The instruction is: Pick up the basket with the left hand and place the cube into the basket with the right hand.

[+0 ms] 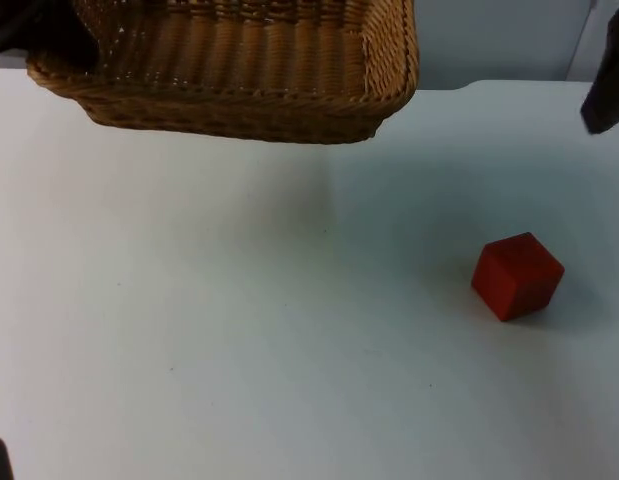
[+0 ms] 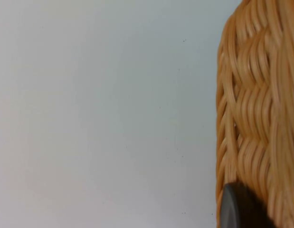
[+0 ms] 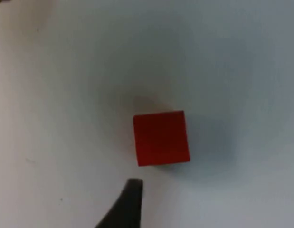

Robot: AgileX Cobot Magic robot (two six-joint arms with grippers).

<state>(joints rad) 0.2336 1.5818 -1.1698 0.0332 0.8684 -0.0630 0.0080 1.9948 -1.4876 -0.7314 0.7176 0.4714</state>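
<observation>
Hanging above the white table top, the tan woven wicker basket is held by the left gripper, its fingers closed on the basket's wall. The small red cube sits well apart on bare table, below the right gripper; I cannot tell its finger spread.
</observation>
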